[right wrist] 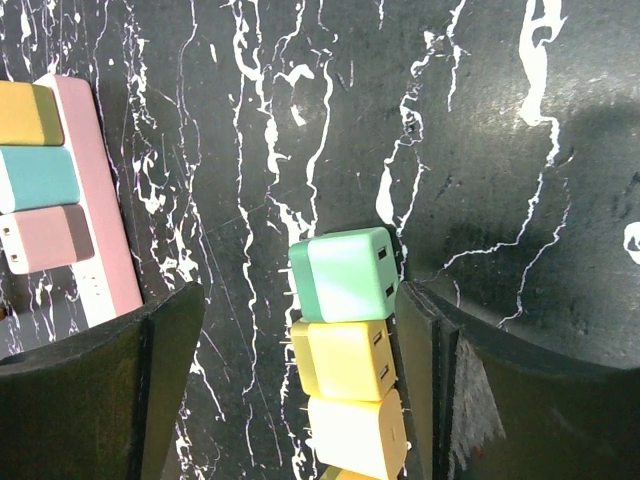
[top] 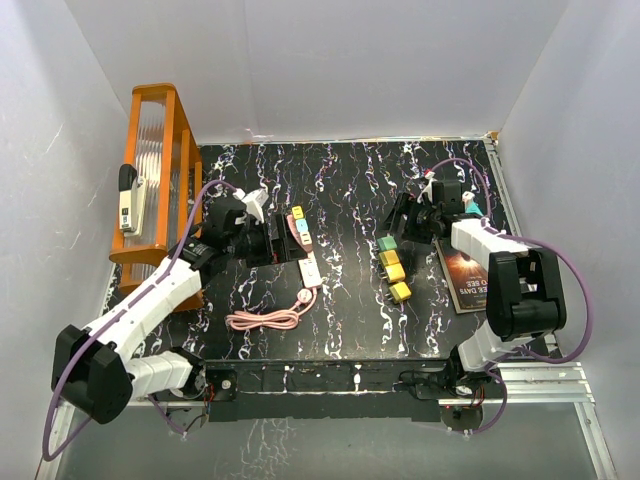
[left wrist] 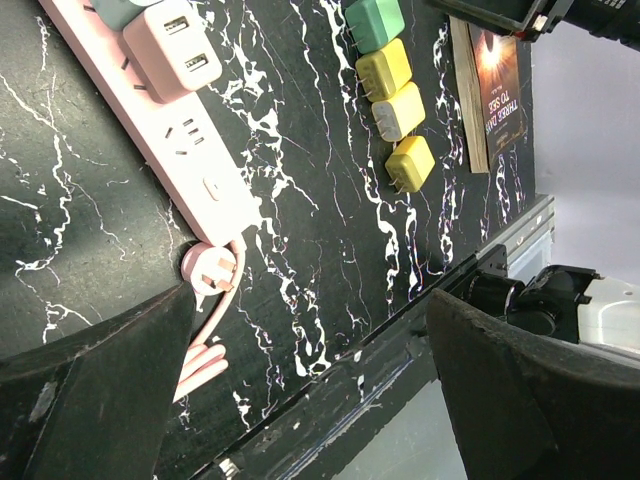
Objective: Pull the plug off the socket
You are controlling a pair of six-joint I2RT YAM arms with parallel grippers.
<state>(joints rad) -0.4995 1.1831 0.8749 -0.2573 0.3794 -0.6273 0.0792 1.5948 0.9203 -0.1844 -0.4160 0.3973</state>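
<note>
- Marble-patterned table: carrying everything listed below
- Pink power strip: lying mid-table, its long axis running near to far with a slight tilt, its cable coiling at the near end
- Left gripper: hovering just beside the strip on its left, fingers spread wide and gripping nothing; judged the nearer arm for the coming pull
- Right gripper: hanging over the far end of the loose row, jaws standing apart with the green plug lying on the table at their tips; contact cannot be told; sitting well apart from the strip, to its right
- Seated plugs: yellow plug, teal plug and pink plug sitting side by side in the strip's far half, bodies standing off its face, so a pull is judged to be going straight away from that face
- Loose yellow plugs: lying in line nearward of the green one, already out of the strip
</note>
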